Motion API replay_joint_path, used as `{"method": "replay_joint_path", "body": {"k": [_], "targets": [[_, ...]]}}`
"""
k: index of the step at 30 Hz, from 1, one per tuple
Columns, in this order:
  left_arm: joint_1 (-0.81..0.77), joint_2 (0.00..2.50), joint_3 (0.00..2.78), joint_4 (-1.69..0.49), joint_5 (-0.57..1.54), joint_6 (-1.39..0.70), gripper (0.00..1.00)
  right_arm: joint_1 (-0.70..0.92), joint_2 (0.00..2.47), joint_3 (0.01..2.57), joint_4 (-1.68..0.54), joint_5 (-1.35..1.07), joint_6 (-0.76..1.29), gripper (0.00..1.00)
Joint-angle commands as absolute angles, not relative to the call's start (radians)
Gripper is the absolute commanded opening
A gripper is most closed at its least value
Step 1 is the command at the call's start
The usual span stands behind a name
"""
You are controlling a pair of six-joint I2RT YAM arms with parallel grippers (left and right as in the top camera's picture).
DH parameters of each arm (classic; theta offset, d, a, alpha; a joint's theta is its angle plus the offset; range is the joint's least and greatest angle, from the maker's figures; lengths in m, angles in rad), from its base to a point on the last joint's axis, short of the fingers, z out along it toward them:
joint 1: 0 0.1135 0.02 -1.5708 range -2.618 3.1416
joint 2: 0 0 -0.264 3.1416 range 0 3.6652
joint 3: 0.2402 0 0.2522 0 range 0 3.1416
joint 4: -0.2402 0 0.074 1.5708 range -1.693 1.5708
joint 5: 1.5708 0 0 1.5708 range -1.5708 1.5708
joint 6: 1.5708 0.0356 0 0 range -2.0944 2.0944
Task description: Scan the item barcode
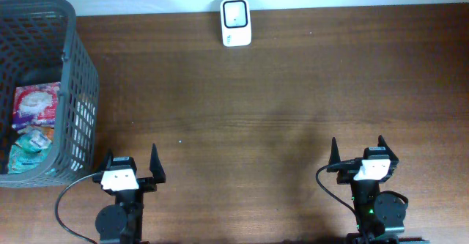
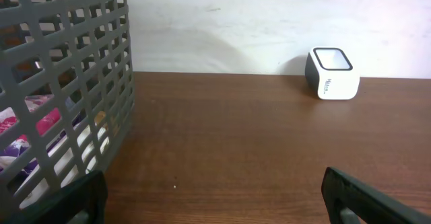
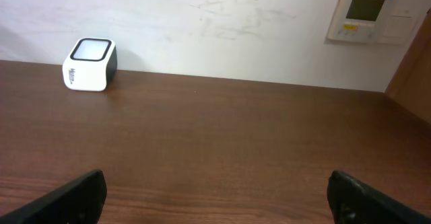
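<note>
- Overhead: nothing is being scanned yet. The left claw (image 1: 132, 156) and right claw (image 1: 357, 145) are both sitting low at the near edge of the table (image 1: 293, 105), jaws spread wide and carrying nothing.
- Overhead again: the snack packets (image 1: 35, 108) are lying inside the basket (image 1: 71, 53), just to the left claw's left and a little ahead. The scanner (image 1: 236, 22) is waiting far ahead, between the two claws' lines. By my reading, picking, carrying and scanning are all waiting to be done.
- Left wrist: the left claw (image 2: 215, 197) is pointing level across the table, its fingers (image 2: 363, 197) standing wide apart and empty. The basket (image 2: 67, 83) is looming close on its left with packets showing through the mesh, and the scanner (image 2: 332, 74) is sitting well ahead to its right.
- Right wrist: the right claw (image 3: 215, 194) is aiming forward, gaping and empty. The scanner (image 3: 89, 64) is sitting well ahead to its left, and a wall panel (image 3: 367, 14) is showing high to its right.
</note>
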State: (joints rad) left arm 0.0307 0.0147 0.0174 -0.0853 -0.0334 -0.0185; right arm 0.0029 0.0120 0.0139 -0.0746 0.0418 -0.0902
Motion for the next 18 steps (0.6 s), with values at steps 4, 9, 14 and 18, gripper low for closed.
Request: {"method": "replay_joint_path", "body": {"k": [4,9,14,18], "targets": [[0.027,0.007,0.009,-0.083,-0.025,-0.006,0.99,0.005,0.004,0.006,-0.075,0.061,-0.094,0.98],[0.027,0.007,0.009,-0.072,-0.102,-0.006,0.99,0.005,0.004,0.006,-0.075,0.061,-0.094,0.99],[0.027,0.007,0.009,-0.072,-0.095,-0.007,0.99,0.005,0.004,0.006,-0.075,0.061,-0.094,0.98],[0.027,0.007,0.009,-0.004,0.086,-0.007,0.99,0.005,0.004,0.006,-0.075,0.061,-0.094,0.98]]}}
